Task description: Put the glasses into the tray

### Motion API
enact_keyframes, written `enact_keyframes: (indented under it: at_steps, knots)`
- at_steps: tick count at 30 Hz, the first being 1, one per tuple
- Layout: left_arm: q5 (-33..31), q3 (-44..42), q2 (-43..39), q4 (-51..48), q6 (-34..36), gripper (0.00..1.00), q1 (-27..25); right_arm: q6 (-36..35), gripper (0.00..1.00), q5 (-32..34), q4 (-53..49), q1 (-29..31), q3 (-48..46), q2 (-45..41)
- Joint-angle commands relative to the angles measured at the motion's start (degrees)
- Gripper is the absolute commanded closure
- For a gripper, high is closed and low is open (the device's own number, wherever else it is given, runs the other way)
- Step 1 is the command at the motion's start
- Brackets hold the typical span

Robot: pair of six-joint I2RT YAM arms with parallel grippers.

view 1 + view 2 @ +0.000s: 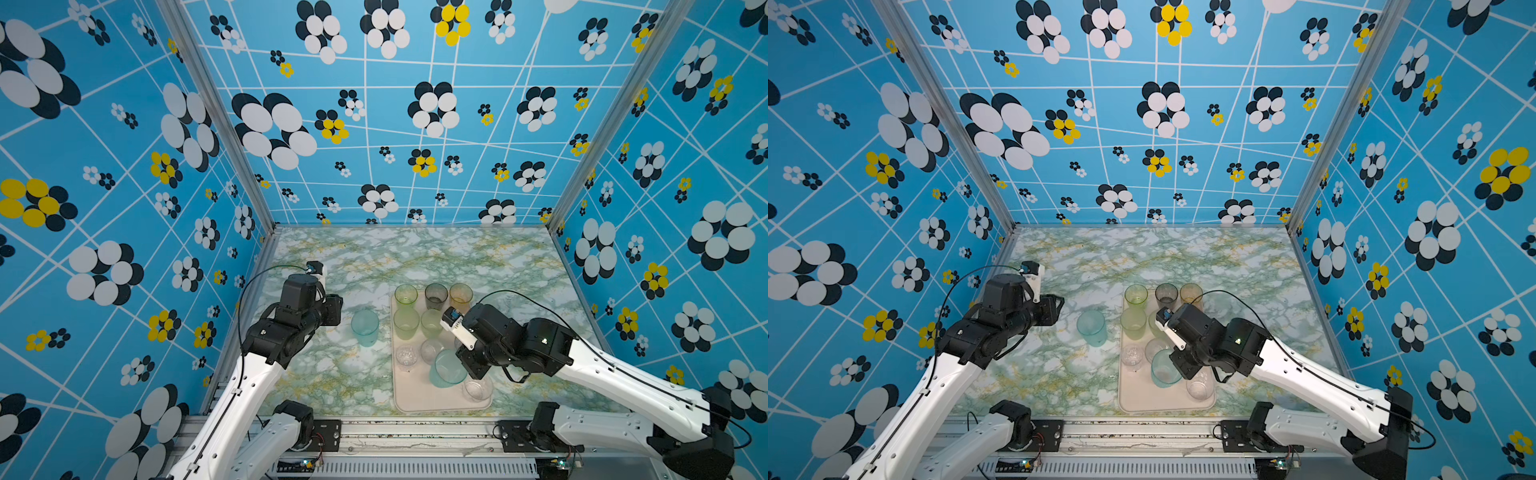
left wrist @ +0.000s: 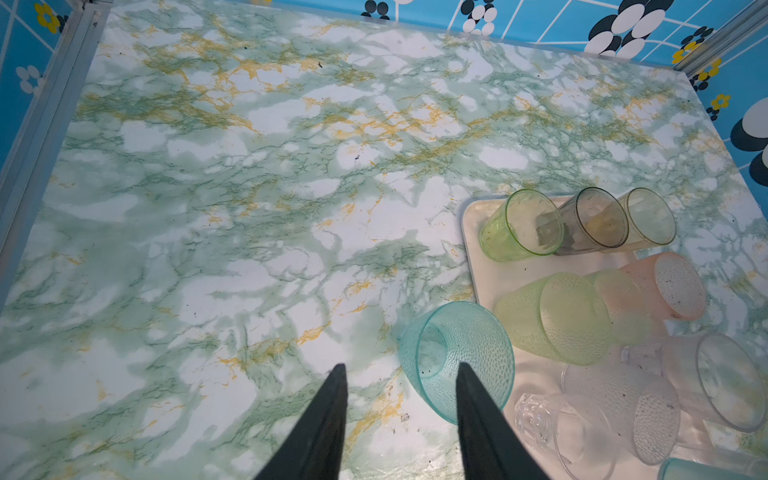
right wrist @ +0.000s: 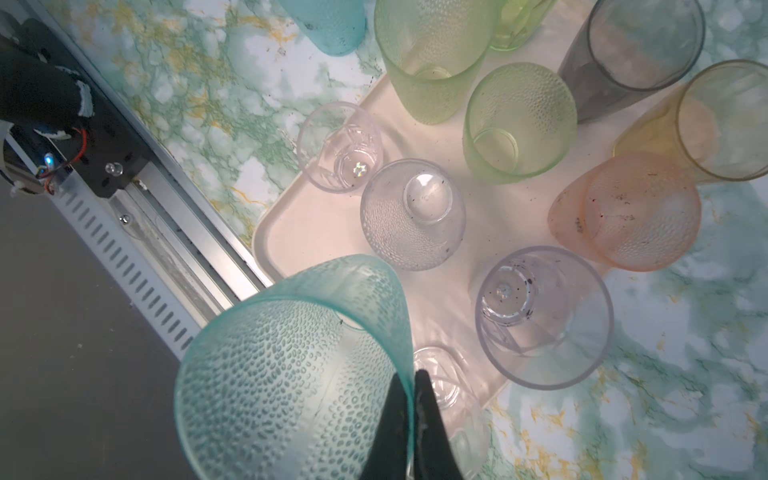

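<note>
Fingers [image 3: 430, 415] of the right gripper [image 3: 413, 376] pinch a teal glass [image 3: 291, 374] by its rim over the tray [image 3: 316, 232]; the left gripper [image 2: 401, 365] stands spread. Glass looks light, thin and dimpled, so a rim pinch suits.

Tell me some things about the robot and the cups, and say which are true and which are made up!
The right gripper pinches the rim of a teal glass. True.
Every glass is in the tray. False: a second teal glass stands on the table beside it.
The left gripper holds a glass. False: it is open and empty.
The grey glass stands between a green glass and an amber glass. True.
</note>
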Motion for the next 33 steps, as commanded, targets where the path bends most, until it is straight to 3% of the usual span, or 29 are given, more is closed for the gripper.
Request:
enact_keyframes:
  at_steps: [1,33]
  knots:
    - [-0.2,1.5,0.4,1.2,0.1,0.56,-0.5,2.6,1.00,1.5,-0.9,1.0,-0.5,1.7]
    - [0.9,2.5,3.1,0.0,0.8,0.55,-1.0,13.0,1.00,5.5,1.9,1.4,-7.0,2.5]
